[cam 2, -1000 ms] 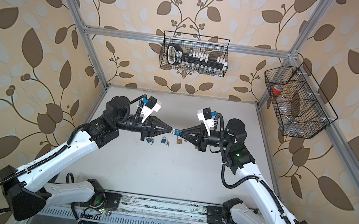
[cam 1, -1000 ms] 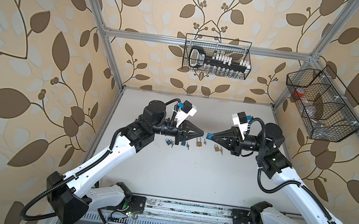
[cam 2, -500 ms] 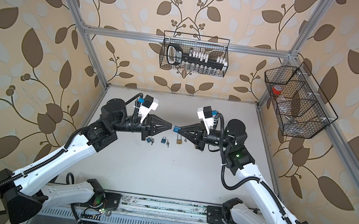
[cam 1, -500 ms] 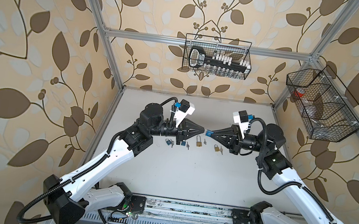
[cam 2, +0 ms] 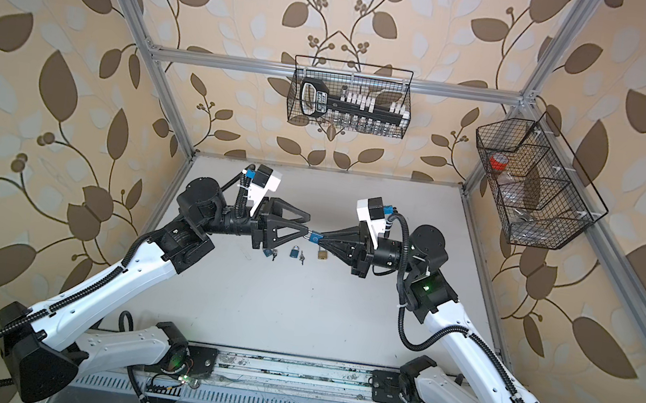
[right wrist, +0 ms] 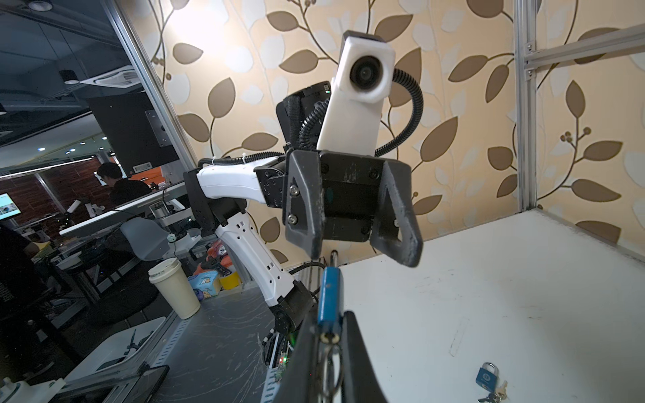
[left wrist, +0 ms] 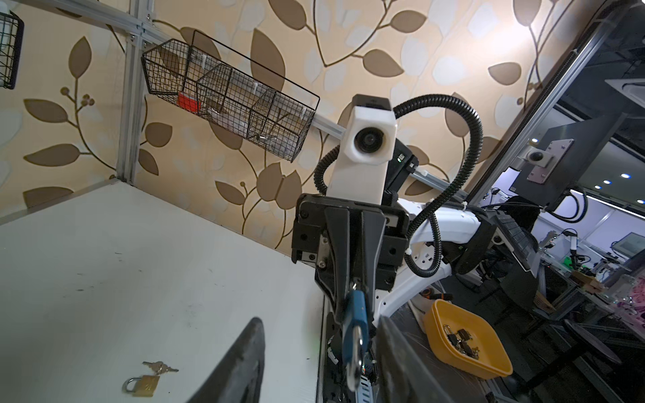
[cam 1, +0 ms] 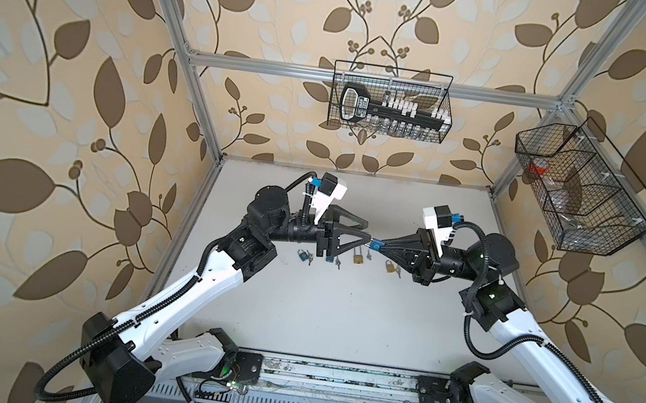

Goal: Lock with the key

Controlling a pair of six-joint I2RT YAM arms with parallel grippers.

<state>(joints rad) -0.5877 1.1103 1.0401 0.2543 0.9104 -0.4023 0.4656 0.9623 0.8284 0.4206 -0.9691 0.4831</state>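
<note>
A blue padlock (cam 1: 376, 244) hangs in the air between the two arms in both top views, over the white table (cam 1: 340, 317). My right gripper (cam 1: 383, 246) is shut on the key at the padlock's bottom end. In the right wrist view the padlock (right wrist: 330, 296) sticks out beyond the right gripper (right wrist: 331, 343), and a key ring hangs between the fingers. My left gripper (cam 1: 368, 231) stands open. Seen from the left wrist, its fingers (left wrist: 241, 366) flank the padlock's shackle (left wrist: 354, 356) without pinching it.
Loose padlocks with keys lie on the table below the grippers: two blue ones (cam 1: 303, 255) and two brass ones (cam 1: 358, 257) (cam 1: 388, 266). A wire basket (cam 1: 390, 102) hangs on the back wall, another (cam 1: 582, 192) on the right. A yellow bowl (left wrist: 464, 345) sits off the table.
My left gripper was shut at the padlock's shackle end and has now spread its jaws, letting go. The right gripper keeps its grip, and both arms stay tip to tip.
</note>
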